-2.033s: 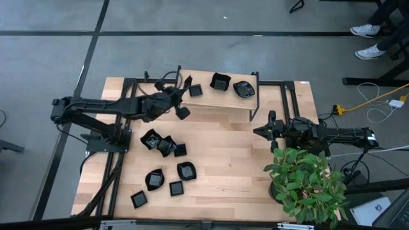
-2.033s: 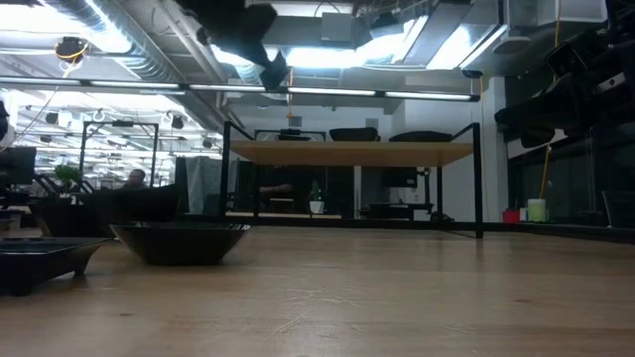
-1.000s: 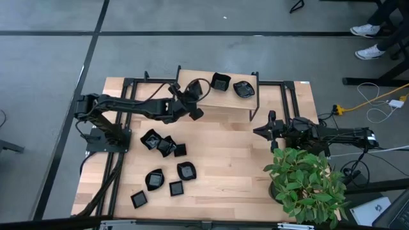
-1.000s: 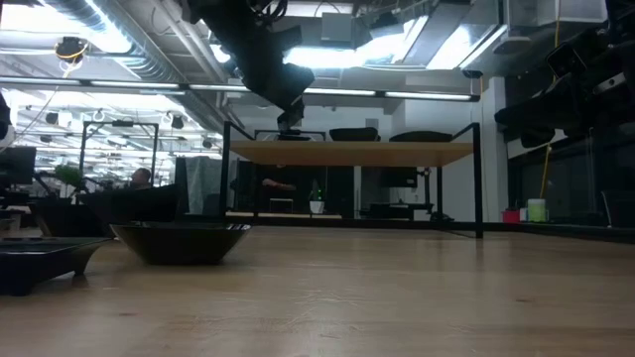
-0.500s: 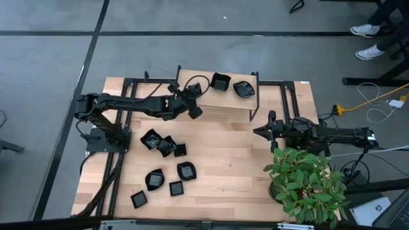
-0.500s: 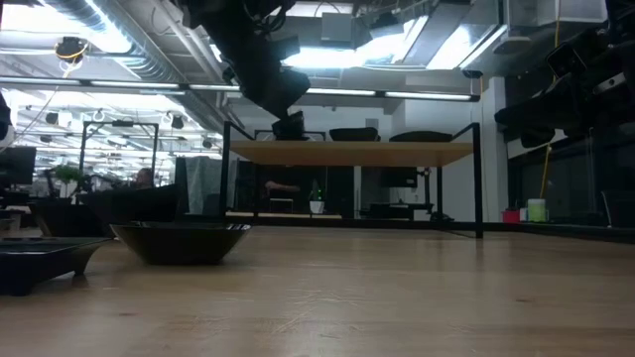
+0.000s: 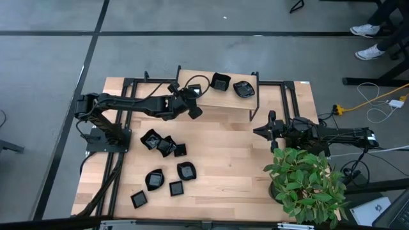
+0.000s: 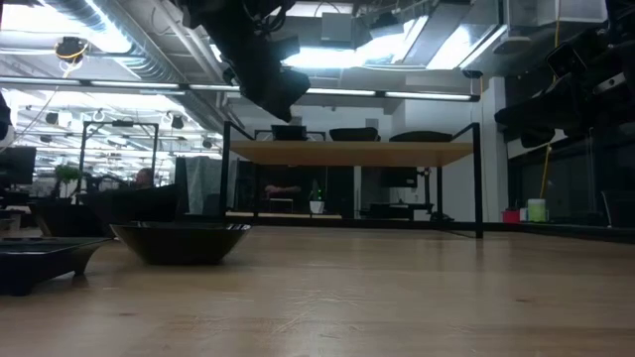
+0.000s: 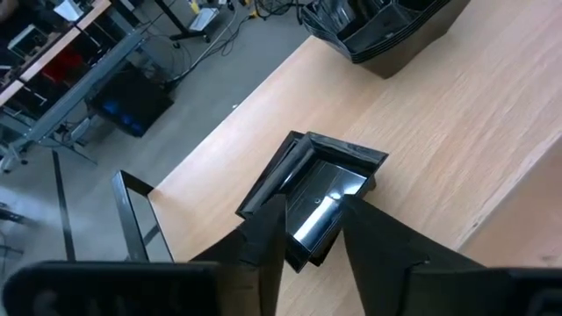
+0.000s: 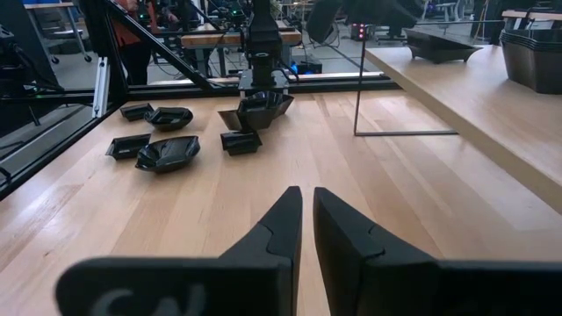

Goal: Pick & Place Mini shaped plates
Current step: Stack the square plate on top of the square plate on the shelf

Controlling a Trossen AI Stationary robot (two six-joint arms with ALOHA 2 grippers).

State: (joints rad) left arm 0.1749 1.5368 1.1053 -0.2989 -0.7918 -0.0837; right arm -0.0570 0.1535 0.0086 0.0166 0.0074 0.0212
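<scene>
Mini shaped plates lie loose on the table's left half point(image 7: 160, 142), with more toward the near edge point(image 7: 154, 179). Two others point(image 7: 220, 82) point(image 7: 243, 89) sit on the raised wooden shelf point(image 7: 220, 107) at the back. My left gripper point(image 9: 313, 215) is open over the shelf's left end. A small square black plate point(image 9: 329, 189) lies on the shelf with its near corner between the fingertips, resting partly on another square plate point(image 9: 274, 175). In the low view this plate point(image 8: 289, 131) lies on the shelf below the gripper. My right gripper point(image 10: 307, 197) waits shut at the table's right.
The shelf stands on thin black metal legs point(image 8: 478, 178) over the table's far part. A potted plant point(image 7: 307, 185) fills the near right corner beside the right arm. The middle of the table point(image 7: 223, 153) is bare wood. A person's shoes point(image 7: 367, 30) show on the floor far back.
My left gripper, over the shelf's left end, has sunk a little with the square plate and let go of it. The plate, which hung at the fingertips, now lies on the shelf. The right arm has kept still.
</scene>
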